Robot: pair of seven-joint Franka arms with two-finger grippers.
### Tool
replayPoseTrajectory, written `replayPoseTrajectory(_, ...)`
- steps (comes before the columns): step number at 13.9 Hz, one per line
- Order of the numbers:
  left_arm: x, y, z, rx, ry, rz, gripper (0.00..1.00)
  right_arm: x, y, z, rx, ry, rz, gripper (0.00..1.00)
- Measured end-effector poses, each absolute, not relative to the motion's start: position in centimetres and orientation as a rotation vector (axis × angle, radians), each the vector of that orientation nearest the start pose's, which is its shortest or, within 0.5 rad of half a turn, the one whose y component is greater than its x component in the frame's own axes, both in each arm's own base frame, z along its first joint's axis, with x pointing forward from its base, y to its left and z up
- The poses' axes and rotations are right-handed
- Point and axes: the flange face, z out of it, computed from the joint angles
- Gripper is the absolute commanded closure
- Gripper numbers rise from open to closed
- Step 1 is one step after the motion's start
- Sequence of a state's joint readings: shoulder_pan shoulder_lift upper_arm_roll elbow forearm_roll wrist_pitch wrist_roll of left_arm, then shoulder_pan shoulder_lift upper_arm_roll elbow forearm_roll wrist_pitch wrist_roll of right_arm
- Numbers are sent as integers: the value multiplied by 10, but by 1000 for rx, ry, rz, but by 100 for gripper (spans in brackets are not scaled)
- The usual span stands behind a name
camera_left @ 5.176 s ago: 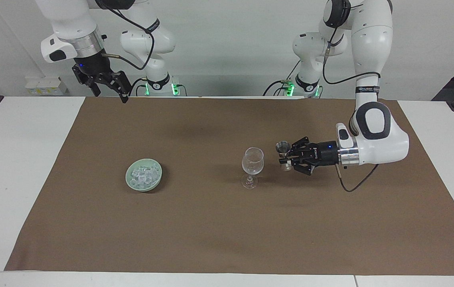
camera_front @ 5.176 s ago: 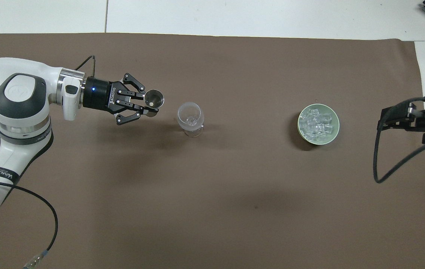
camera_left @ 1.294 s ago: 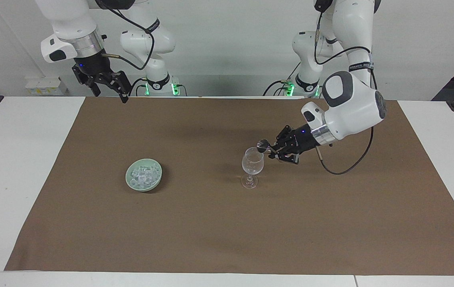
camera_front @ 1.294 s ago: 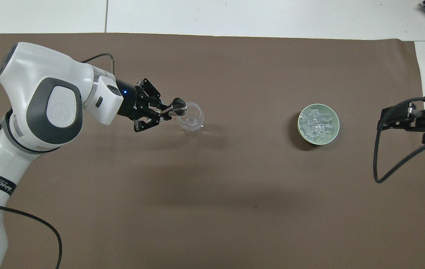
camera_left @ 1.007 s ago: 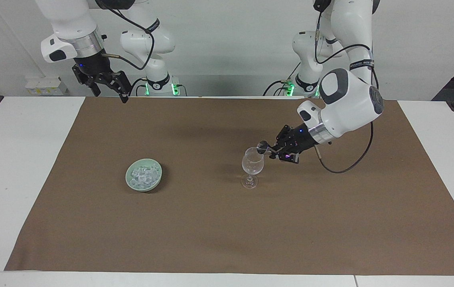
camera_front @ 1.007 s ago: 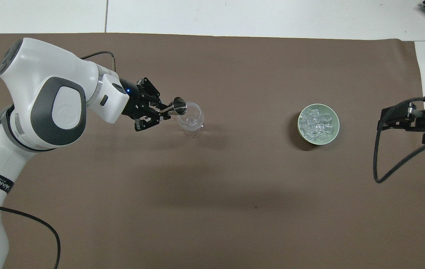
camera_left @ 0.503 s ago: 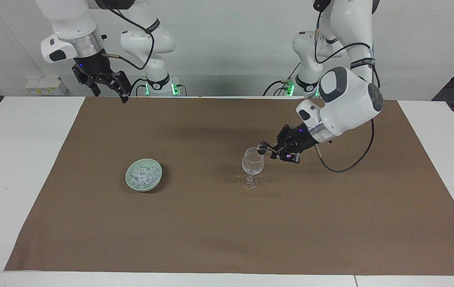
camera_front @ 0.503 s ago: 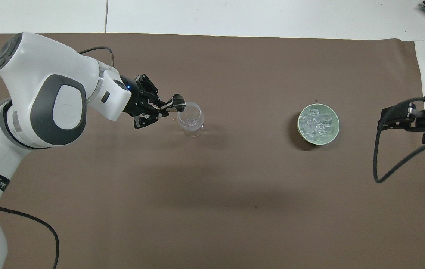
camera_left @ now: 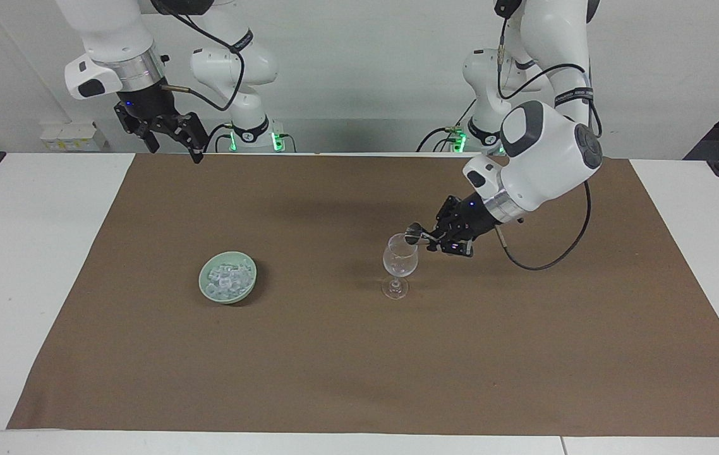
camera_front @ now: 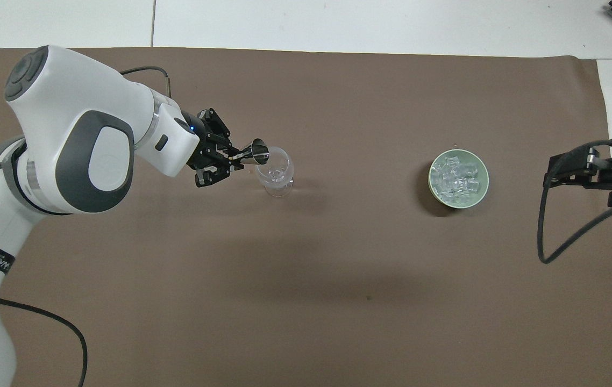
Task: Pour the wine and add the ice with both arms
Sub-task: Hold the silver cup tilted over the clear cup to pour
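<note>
A clear stemmed wine glass (camera_left: 400,259) (camera_front: 275,173) stands upright on the brown mat. My left gripper (camera_left: 430,239) (camera_front: 239,157) is shut on a small metal jigger (camera_left: 415,234) (camera_front: 258,152), which is tipped steeply with its mouth at the glass's rim. No wine can be made out in the jigger or the glass. The ice (camera_left: 228,280) (camera_front: 457,177) is heaped in a pale green bowl (camera_left: 203,278) (camera_front: 431,185) toward the right arm's end of the table. My right gripper (camera_left: 173,148) (camera_front: 553,174) waits open and empty, raised over the mat's edge at that end.
The brown mat (camera_left: 334,366) covers most of the white table (camera_left: 31,253). The left arm's black cable (camera_left: 549,259) loops down close to the mat beside the wrist.
The left wrist has turned further and the forearm has risen a little, tipping the jigger more steeply at the glass's rim. The right arm, glass and bowl have not moved.
</note>
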State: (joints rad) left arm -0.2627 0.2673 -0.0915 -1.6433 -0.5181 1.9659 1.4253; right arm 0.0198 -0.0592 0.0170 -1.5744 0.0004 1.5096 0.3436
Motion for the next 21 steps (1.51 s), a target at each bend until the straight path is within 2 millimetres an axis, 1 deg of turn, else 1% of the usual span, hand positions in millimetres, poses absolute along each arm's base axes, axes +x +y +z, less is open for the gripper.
replayPoseTrajectory(6, 597, -256, 474, -2464, 2494, -530, 100, 530, 20, 650, -3106, 480, 8, 0)
replayPoseTrajectory(8, 596, -258, 474, -2438, 2491, -500, 100, 530, 20, 650, -3106, 480, 8, 0)
replayPoseTrajectory(12, 598, -258, 481, -2410, 2469, -480, 100, 530, 20, 650, -3106, 480, 8, 0)
replayPoseTrajectory(17, 595, -265, 482, -2374, 2467, -436, 100, 530, 20, 650, -3106, 480, 8, 0)
replayPoseTrajectory(21, 595, -267, 486, -2368, 2413, -388, 100, 530, 20, 650, -3106, 480, 8, 0)
